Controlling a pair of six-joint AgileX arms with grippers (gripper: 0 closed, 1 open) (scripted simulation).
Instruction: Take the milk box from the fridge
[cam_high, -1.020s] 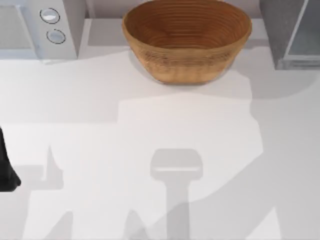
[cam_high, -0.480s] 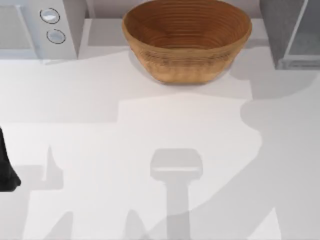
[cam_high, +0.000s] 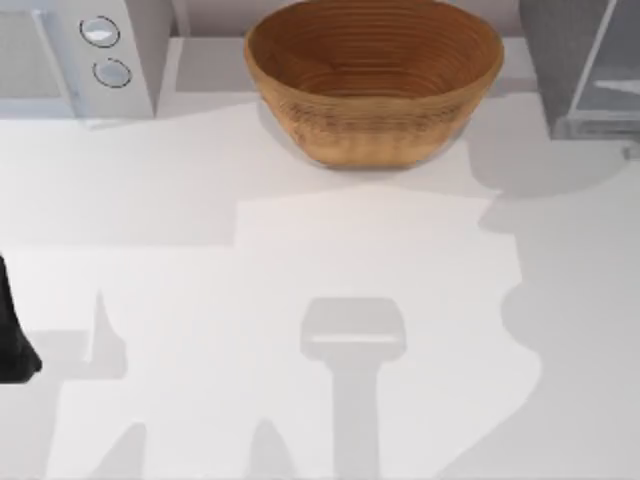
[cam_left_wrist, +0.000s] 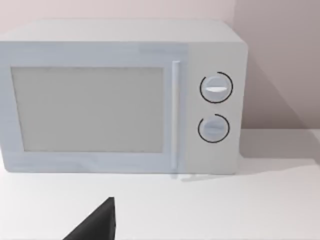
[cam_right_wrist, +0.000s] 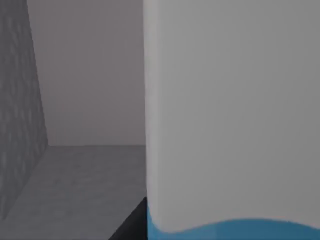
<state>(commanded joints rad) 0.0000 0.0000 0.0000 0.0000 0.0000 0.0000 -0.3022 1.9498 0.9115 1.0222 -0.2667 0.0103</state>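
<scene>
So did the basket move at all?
No. The wicker basket sits in the same spot as before, at the back of the table between the white microwave and the fridge, with the same gaps.

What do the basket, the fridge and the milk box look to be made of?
Basket: woven wicker or coiled cane by the look, matte brown with ringed ridges inside. Fridge: dark grey speckled shell, stone-like or textured plastic, with a pale glassy door panel. Milk box: smooth matte white face with a blue band, probably coated carton.

A black, matte left arm (cam_high: 12, 340) with a pointed end.
</scene>
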